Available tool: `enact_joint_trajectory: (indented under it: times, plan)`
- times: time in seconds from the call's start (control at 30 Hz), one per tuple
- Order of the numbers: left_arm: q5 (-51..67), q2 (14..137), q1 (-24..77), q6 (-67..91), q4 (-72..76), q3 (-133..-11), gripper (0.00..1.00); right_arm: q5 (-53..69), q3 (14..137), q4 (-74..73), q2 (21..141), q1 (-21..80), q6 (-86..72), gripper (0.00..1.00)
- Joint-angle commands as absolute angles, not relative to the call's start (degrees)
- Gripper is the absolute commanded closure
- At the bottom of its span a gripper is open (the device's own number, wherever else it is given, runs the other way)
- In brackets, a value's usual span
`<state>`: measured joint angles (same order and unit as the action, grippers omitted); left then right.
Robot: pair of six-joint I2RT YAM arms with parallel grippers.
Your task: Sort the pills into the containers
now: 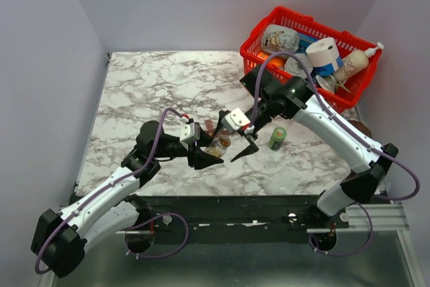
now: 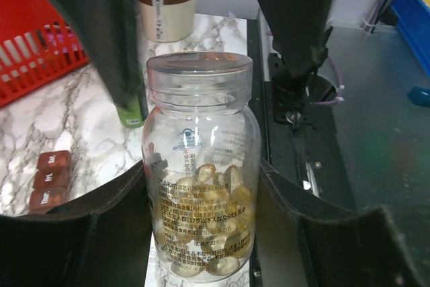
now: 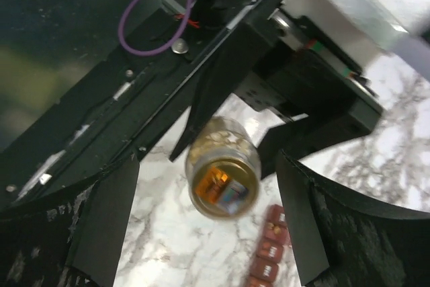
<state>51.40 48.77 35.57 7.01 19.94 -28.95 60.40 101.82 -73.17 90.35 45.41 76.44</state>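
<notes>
My left gripper (image 1: 212, 154) is shut on a clear capped bottle (image 1: 218, 144) and holds it upright. In the left wrist view the gripper (image 2: 201, 186) has a finger on each side of the bottle (image 2: 201, 119), which is part full of yellow pills (image 2: 208, 226). My right gripper (image 1: 243, 140) is open just above and beside the bottle's cap. In the right wrist view the gripper (image 3: 205, 166) has the bottle (image 3: 222, 177) between its spread fingers. The dark red pill organiser (image 3: 271, 250) lies on the marble beside the bottle. It also shows in the left wrist view (image 2: 48, 179).
A small green bottle (image 1: 277, 138) stands right of the grippers. A red mesh basket (image 1: 269, 31) full of items sits at the back right. A tan jar with a brown cap (image 2: 164, 6) stands near the table's right edge. The marble table (image 1: 154, 85) stretches to the left and back.
</notes>
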Motion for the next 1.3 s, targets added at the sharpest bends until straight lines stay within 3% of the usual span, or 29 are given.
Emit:
enact_joint_trajectory:
  times: [0.0,0.17,0.47,0.6,0.77,0.93,1.13,1.27]
  plan:
    - [58.88,50.71,34.98,7.74,21.09,-31.81,1.0,57.49,96.16,-69.72,86.31,48.43,73.57,0.11]
    - [60.73,51.68,34.28,8.0,21.62,-32.17,1.0,55.38,98.35,-70.67,87.63,48.43,72.43,0.26]
    - [62.58,52.03,33.4,8.26,21.45,-32.52,1.0,52.56,95.63,-66.71,86.05,48.43,69.88,0.28]
    - [62.75,52.03,33.31,8.52,21.62,-32.61,1.0,52.12,94.92,-65.66,85.78,48.43,68.12,0.39]
    - [61.09,51.33,33.31,8.96,22.85,-32.26,1.0,51.94,93.08,-62.15,84.82,48.43,62.6,0.62]
    - [49.35,48.78,33.31,7.12,24.25,-30.59,1.0,48.35,89.49,-51.55,83.85,48.51,47.41,0.79]
    - [27.55,44.04,34.19,6.42,31.89,-26.38,1.0,35.1,81.31,-32.65,81.92,48.43,15.69,0.82]
    - [9.28,43.86,36.56,4.92,33.49,-25.49,1.0,26.03,77.88,-29.45,83.58,47.99,-2.5,0.82]
